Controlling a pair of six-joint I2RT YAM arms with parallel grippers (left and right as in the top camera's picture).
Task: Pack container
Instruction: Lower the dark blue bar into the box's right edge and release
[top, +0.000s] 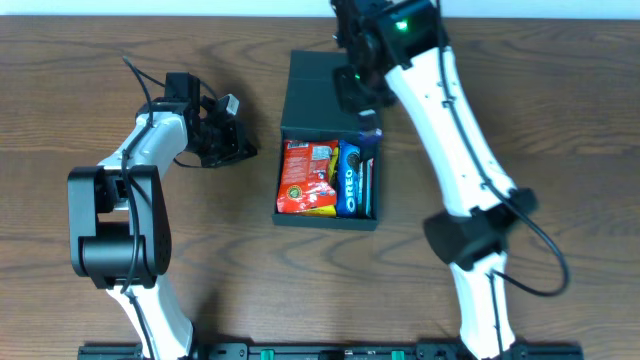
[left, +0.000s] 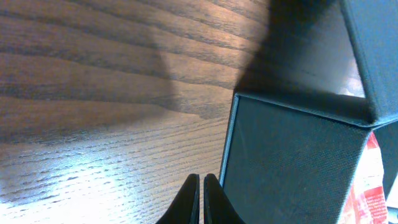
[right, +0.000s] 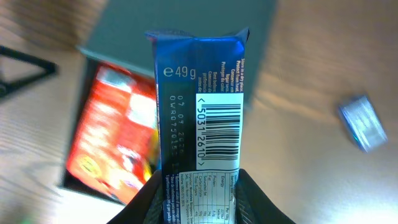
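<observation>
The dark teal container (top: 300, 85) lies at the table's middle with its flap lid open toward the far side. Inside are a red snack packet (top: 306, 178) and a blue Oreo packet (top: 349, 180). My right gripper (top: 358, 92) hovers over the container's far right part, shut on a blue snack bar (right: 202, 99) with a barcode. The container (right: 186, 18) and red packet (right: 118, 134) lie beneath it. My left gripper (top: 236, 146) is shut and empty, low over the table just left of the container's wall (left: 292, 155); its fingertips (left: 202, 186) are pressed together.
A small silver-blue packet (right: 362, 123) lies on the wooden table to the right of the container in the right wrist view. The red packet's edge (left: 367, 186) shows over the container wall in the left wrist view.
</observation>
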